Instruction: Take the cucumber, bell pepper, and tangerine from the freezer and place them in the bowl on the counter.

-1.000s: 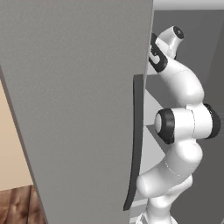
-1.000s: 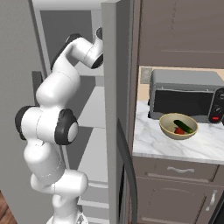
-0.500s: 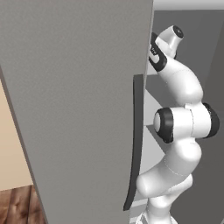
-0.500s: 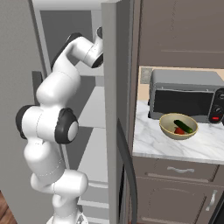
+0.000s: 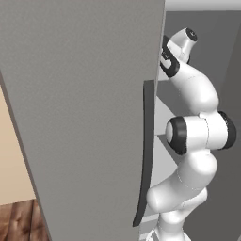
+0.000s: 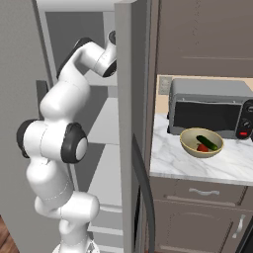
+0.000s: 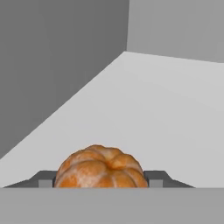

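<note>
Tangerine [image 7: 99, 168]: on the pale freezer shelf [image 7: 148, 113], lying between the two tips of my end effector [image 7: 99, 178]. Tips sit close against both flanks of the fruit; I cannot tell whether they press it yet. Arm posture unchanged from the earlier base views, reaching in behind the grey freezer [image 5: 84, 108] door, so the change I note is in the jaws, which I judge to be drawing in from a wider stance.

Bowl [image 6: 201, 143]: on the worktop [image 6: 173, 158] before the microwave [image 6: 210, 107]. Contents: cucumber [image 6: 207, 142], bell pepper [image 6: 202, 147].

Status, my reading: two of three items delivered; tangerine is the last. If the hold proves firm, I next lift clear of the shelf, back out past the door edge and carry across to the bowl. Risk: round fruit may roll or slip before the tips seat.
</note>
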Robot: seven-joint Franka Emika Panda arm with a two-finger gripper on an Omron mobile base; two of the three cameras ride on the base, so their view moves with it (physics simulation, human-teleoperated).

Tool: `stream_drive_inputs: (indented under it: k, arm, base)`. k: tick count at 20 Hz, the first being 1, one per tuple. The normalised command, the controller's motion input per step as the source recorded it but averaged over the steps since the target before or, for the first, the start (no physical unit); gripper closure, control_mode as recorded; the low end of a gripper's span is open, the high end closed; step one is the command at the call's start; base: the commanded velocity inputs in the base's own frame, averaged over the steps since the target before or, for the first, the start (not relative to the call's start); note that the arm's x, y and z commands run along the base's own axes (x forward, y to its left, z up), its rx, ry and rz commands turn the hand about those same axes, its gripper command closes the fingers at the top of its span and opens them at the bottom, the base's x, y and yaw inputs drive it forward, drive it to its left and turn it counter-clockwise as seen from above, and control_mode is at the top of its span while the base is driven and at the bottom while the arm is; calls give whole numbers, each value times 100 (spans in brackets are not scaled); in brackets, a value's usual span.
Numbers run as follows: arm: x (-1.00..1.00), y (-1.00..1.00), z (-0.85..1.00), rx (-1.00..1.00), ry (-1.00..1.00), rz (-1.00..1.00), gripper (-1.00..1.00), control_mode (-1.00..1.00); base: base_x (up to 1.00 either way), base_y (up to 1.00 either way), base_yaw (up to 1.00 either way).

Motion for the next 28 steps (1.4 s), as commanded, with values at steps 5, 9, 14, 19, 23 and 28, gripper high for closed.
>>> stream_drive_inputs:
  k: [5, 9, 14, 19, 23, 28]
  arm:
    - [-31, -1, -2, 0, -4, -2, 100, -100]
    - [-44, -13, 0, 0, -5, -5, 100, -100]
    - [-44, -6, 0, -1, -5, -8, 100, -100]
    - [-31, 0, 4, -2, -5, -12, 100, -100]
    - [-28, 0, 29, 0, 0, -13, 100, -100]
    - [-46, 0, 27, 0, 0, -11, 100, -100]
  base:
    - [0, 0, 0]
    - [0, 0, 0]
    - [0, 0, 0]
    - [0, 0, 0]
    - [0, 0, 0]
    - [0, 0, 0]
